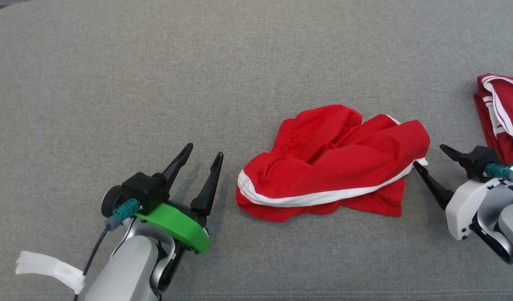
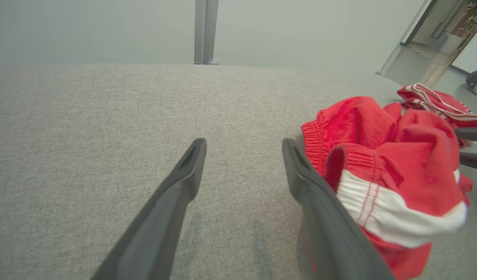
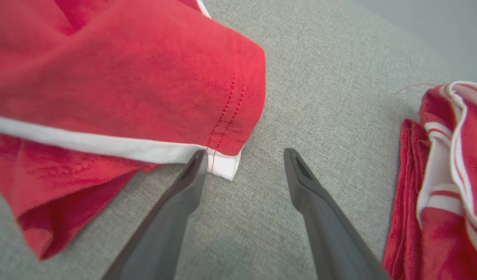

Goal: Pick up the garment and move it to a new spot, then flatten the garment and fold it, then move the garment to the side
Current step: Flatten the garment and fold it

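The garment (image 1: 331, 163), a pair of red shorts with white trim, lies crumpled at the middle of the grey fabric surface (image 1: 114, 83). My left gripper (image 1: 206, 149) is open, just left of the waistband end, with nothing between its fingers. In the left wrist view the garment (image 2: 386, 163) bulges beside the right finger of that gripper (image 2: 244, 144). On the garment's right, my right gripper (image 1: 428, 155) is open too. In the right wrist view its (image 3: 245, 152) left fingertip sits at the white hem corner of the garment (image 3: 125, 77).
A second red piece of clothing with white stripes (image 1: 501, 113) lies at the right edge, close behind my right gripper, and appears beside it (image 3: 448, 175) in the right wrist view. Wide bare surface stretches left and far. A metal post (image 2: 205, 31) stands beyond the far edge.
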